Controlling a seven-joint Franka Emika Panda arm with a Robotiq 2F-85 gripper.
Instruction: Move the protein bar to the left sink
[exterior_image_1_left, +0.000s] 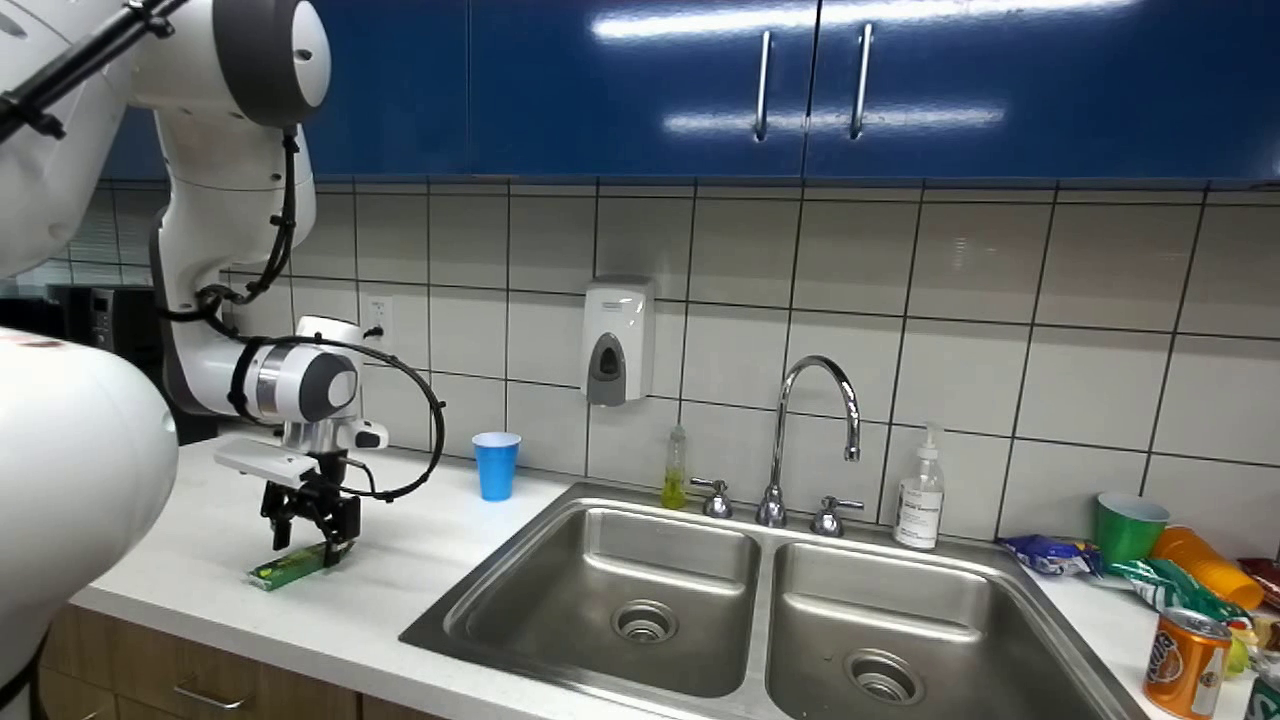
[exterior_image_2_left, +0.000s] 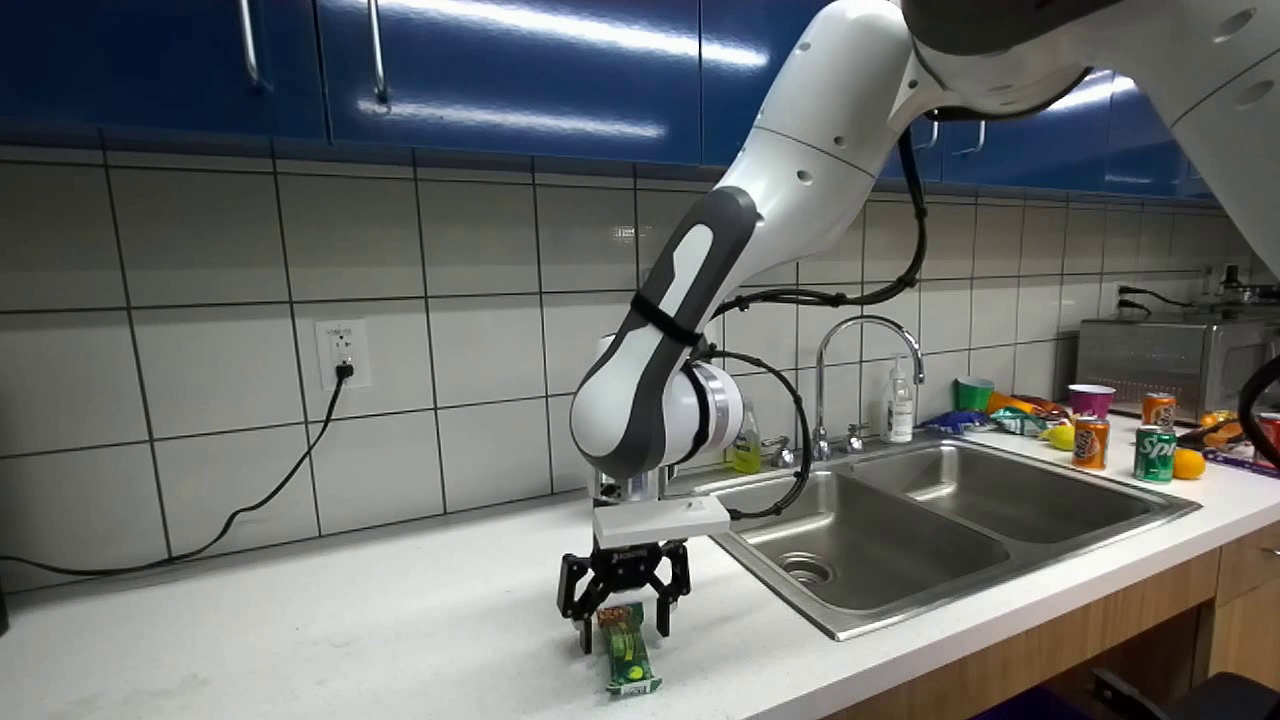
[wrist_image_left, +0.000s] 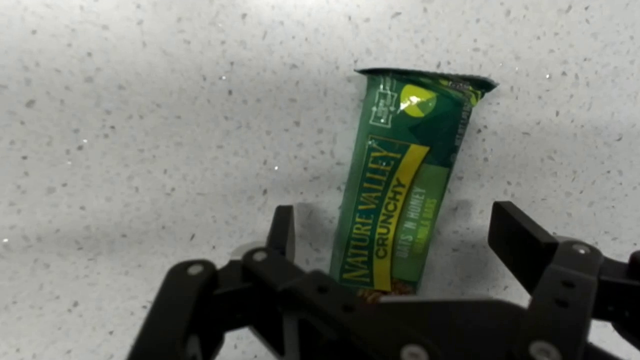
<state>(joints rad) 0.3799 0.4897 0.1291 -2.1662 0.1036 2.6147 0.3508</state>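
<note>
The protein bar (exterior_image_1_left: 287, 567) in its green wrapper lies flat on the white counter, left of the sink; it also shows in an exterior view (exterior_image_2_left: 628, 655) and the wrist view (wrist_image_left: 395, 185). My gripper (exterior_image_1_left: 308, 547) points down over the bar, its fingers low near the counter; it also shows in an exterior view (exterior_image_2_left: 625, 628). In the wrist view the gripper (wrist_image_left: 397, 225) is open, one finger on each side of the bar, with a gap on both sides. The bar's near end is hidden by the gripper. The left sink (exterior_image_1_left: 560, 600) is the basin nearer the gripper, with a drain; it also shows in an exterior view (exterior_image_2_left: 900, 570).
A blue cup (exterior_image_1_left: 496, 467) stands on the counter between gripper and sink. A tall faucet (exterior_image_1_left: 777, 440), a green soap bottle (exterior_image_1_left: 674, 470) and a pump bottle (exterior_image_1_left: 920, 495) stand behind the basins. Cans, cups and snack bags lie beyond the right basin (exterior_image_1_left: 890, 610).
</note>
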